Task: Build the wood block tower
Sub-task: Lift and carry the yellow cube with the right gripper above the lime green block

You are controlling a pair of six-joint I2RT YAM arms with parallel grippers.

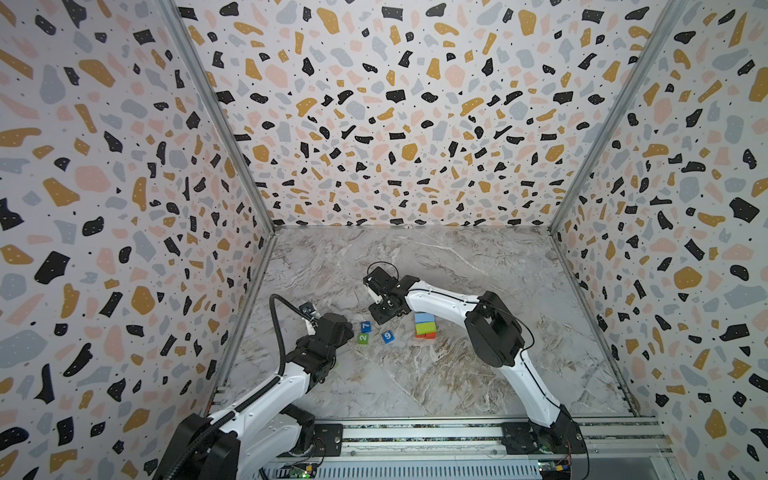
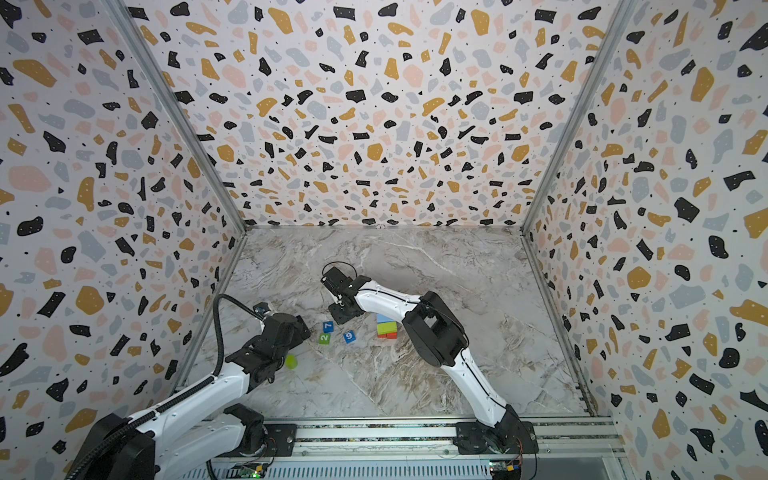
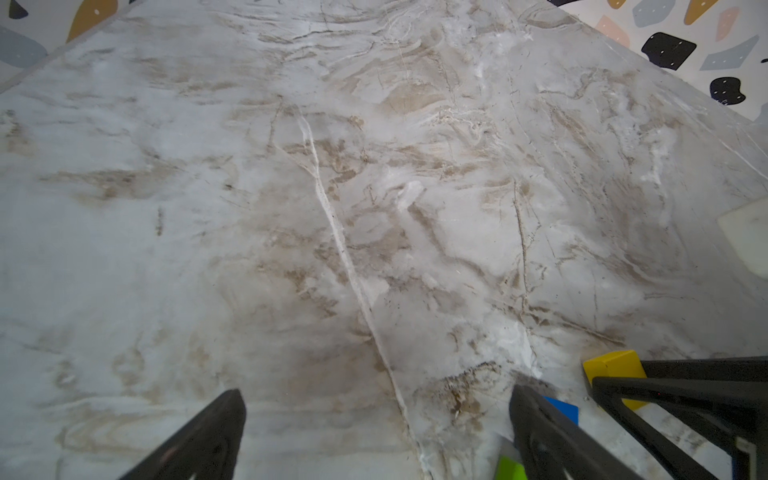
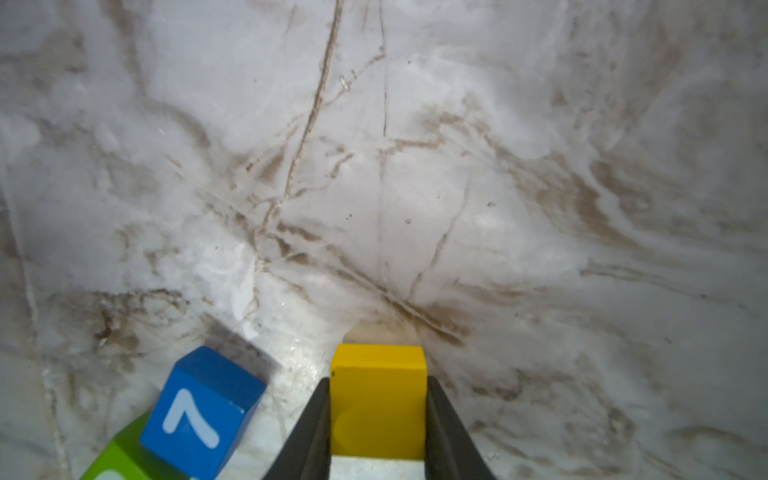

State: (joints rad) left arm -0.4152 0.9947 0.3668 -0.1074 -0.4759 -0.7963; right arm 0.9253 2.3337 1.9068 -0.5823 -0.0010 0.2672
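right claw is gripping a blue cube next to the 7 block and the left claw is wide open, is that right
Not quite. The right claw grips a yellow cube, not a blue one; the right wrist view shows it between the claw's fingers. The rest holds: the blue 7 block sits beside it, and the left claw is wide open.

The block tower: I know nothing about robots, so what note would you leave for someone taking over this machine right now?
Left gripper: open, holding nothing.
Right gripper: jaws pressed on both sides of a yellow cube, beside the blue 7 cube.
Wood block tower: red and light blue blocks so far, lime on top.
Loose: green 2 cube, blue 9 cube, lime cylinder.
Left to do: yellow cube onto the tower, then likely the rest.
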